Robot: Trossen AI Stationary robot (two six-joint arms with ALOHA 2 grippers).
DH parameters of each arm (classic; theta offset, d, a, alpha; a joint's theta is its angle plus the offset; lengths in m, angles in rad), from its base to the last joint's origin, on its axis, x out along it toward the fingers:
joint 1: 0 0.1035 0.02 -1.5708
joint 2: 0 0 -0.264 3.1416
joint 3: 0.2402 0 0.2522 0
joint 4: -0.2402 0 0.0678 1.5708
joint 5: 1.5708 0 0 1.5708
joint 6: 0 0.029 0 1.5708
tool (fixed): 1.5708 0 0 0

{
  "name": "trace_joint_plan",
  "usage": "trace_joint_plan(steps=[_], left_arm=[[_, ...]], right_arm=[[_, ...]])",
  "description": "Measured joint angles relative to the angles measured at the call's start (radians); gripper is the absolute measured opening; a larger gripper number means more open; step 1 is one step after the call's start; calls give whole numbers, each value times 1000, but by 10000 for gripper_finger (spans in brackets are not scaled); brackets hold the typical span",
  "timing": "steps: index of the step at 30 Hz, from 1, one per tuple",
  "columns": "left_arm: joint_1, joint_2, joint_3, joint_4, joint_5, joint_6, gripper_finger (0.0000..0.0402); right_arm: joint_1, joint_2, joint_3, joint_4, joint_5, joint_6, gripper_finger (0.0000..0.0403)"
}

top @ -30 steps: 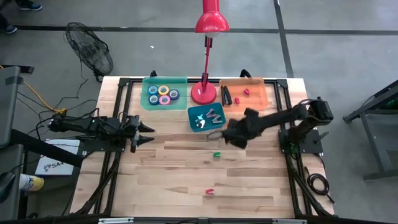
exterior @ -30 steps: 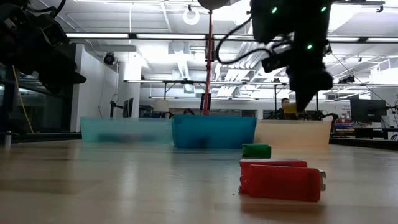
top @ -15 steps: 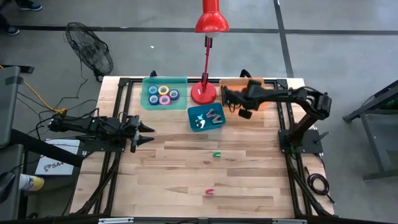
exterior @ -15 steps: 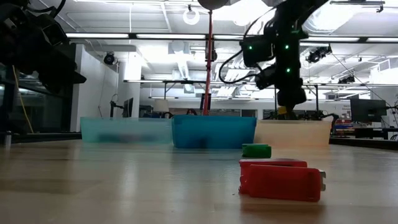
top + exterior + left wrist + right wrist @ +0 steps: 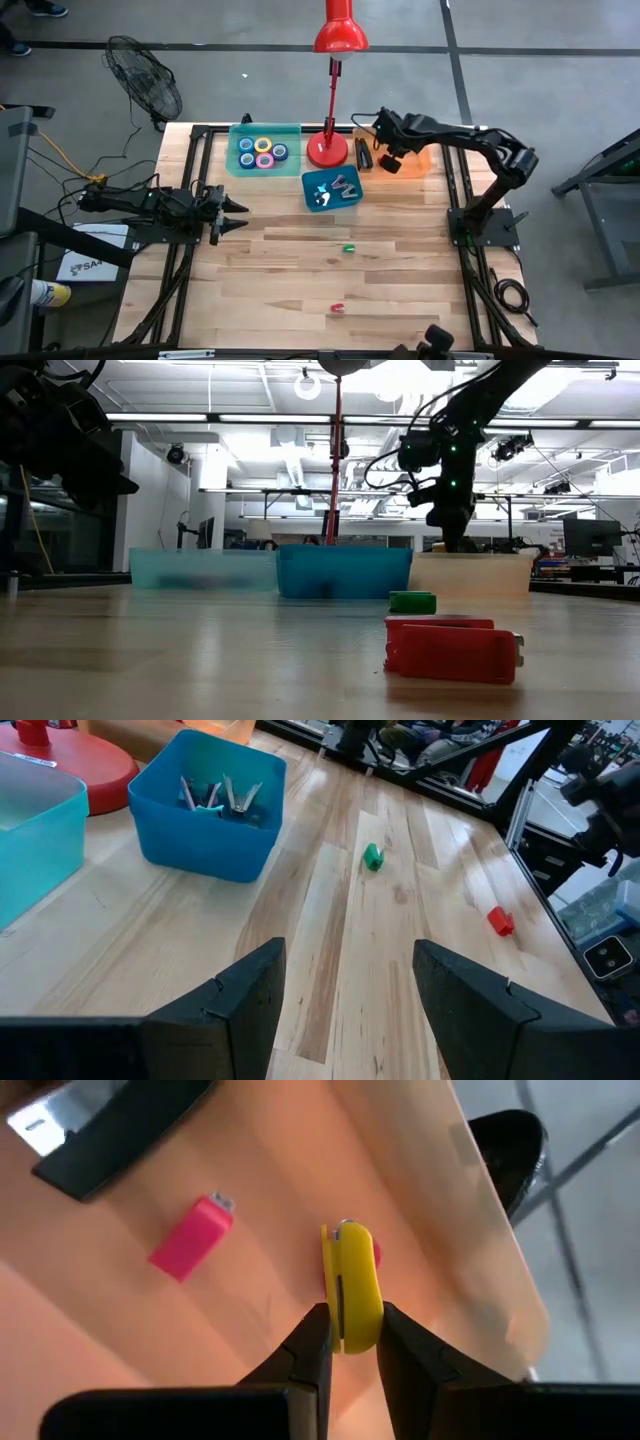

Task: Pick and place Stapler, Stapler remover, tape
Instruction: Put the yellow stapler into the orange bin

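Observation:
My right gripper hangs over the orange bin at the table's far right and is shut on a small yellow stapler. On the bin's floor lie a pink mini stapler and a black stapler. A green mini stapler and a red one lie on the bare table. Staple removers sit in the blue bin. The tape rolls lie in the teal tray. My left gripper waits open at the table's left side. My right gripper pinches the yellow stapler between its two fingers, which lie on the stapler's flat sides near one end. The fingers come from above, pointing down into the orange bin. The stapler's other end sticks out past the fingertips toward the bin's floor.
A red desk lamp stands on its round base between the teal tray and the orange bin, its arm rising above the bins. The three bins line the far edge. The near half of the table holds only the green and red staplers.
My right gripper has moved from the middle of the table, beside the blue bin, and swung toward the far edge until it stands over the orange bin. The left arm and the things on the table have stayed where they were.

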Motion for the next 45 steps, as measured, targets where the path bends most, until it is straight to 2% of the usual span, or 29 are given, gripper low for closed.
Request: trace_joint_plan(steps=[4, 11, 20, 28, 38, 45], left_arm=[[0, 0, 0, 0, 0, 0, 217], [0, 0, 1, 0, 0, 0, 217], [0, 0, 1, 0, 0, 0, 217], [0, 0, 1, 0, 0, 0, 217], [0, 0, 1, 0, 0, 0, 217], [0, 0, 1, 0, 0, 0, 217]], right_arm=[[-44, 0, 0, 18, -89, 0, 53], [-136, 3, 0, 23, -320, 35, 53], [-232, 3, -2, -1, -518, 37, 53], [-240, 74, -2, 8, -569, 38, 53], [-239, 121, -3, 41, -478, 102, 54], [-237, 121, -3, 21, -470, 142, 97]])
